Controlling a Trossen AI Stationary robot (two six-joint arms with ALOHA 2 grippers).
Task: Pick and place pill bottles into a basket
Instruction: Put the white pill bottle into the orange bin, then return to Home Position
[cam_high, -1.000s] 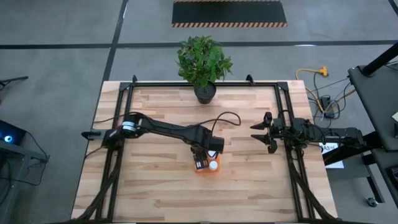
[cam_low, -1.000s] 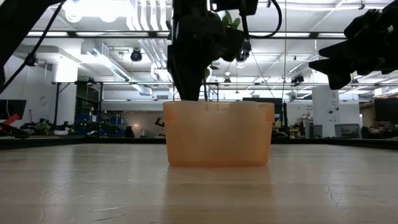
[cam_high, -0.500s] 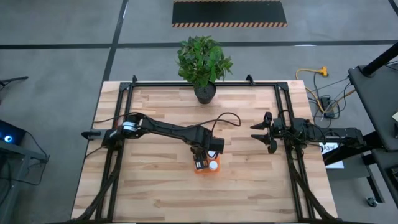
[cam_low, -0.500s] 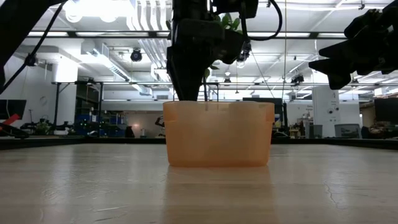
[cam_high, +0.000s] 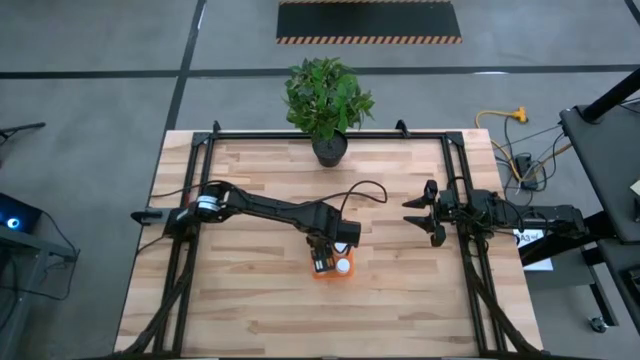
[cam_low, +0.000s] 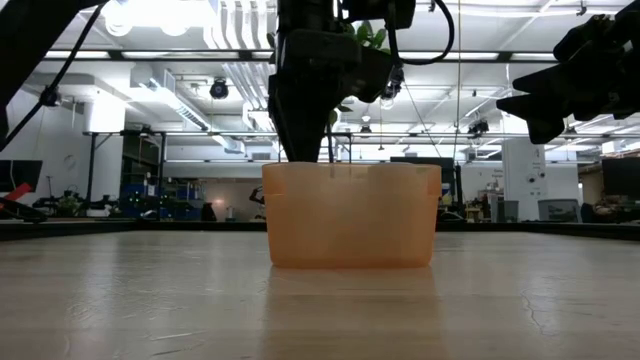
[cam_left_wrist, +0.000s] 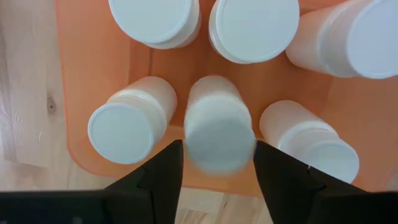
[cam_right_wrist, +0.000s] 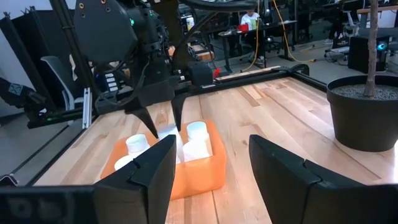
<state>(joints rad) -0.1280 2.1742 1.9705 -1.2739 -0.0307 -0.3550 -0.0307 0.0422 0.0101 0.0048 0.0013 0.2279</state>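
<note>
left pincer open over basket | six pill bottles inside | right pincer open

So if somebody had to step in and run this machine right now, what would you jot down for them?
Left end effector: over the orange basket, fingers open on either side of the middle bottle of the near row, no longer gripping it.
Right end effector: open, empty, waiting above the table's right side.
Bottles: six show in the basket in the left wrist view, in two rows of three. None can be seen on the table.
Done: all six appear placed.
Left: lift the left arm clear.
</note>
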